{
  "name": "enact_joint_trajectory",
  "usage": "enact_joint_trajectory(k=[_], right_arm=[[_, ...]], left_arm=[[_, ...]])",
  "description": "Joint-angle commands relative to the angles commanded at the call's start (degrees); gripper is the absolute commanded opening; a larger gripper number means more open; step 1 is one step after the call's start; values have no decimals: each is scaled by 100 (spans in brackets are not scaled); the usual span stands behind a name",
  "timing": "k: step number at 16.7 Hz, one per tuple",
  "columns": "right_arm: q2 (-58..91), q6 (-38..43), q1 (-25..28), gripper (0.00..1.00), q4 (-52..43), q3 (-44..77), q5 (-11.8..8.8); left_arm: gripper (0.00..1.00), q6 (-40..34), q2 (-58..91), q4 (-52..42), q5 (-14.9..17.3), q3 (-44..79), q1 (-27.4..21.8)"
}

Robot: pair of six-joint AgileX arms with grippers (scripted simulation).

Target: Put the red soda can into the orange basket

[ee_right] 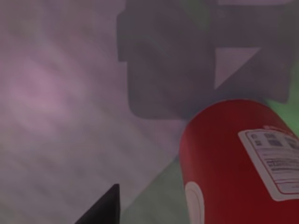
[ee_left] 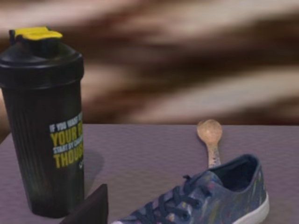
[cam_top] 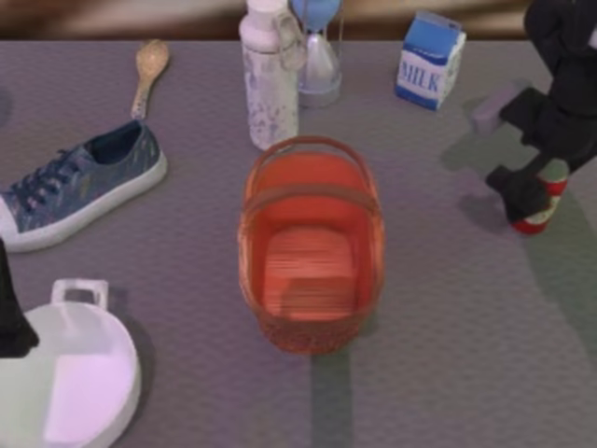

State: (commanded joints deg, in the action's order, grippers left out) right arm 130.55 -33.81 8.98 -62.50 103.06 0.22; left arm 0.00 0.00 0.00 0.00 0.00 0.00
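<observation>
Grey-purple matting covers the table. Near edge: white lidded container at 8 o'clock, left gripper parked beside it, finger state indeterminate. Centre: orange basket, empty. At 3 o'clock the right gripper sits over the red soda can; closure cannot be confirmed. Far edge: 1 milk carton. Risk: an off-centre grasp could tip the can or let it slip.
</observation>
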Motion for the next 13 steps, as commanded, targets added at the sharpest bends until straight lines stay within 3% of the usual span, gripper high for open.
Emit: enact_joint_trajectory(k=[10,13], right_arm=[[0,0,0,2,0,0,0],[0,0,0,0,0,0,0]], left_arm=[[100,0,0,0,0,0,0],[100,0,0,0,0,0,0]])
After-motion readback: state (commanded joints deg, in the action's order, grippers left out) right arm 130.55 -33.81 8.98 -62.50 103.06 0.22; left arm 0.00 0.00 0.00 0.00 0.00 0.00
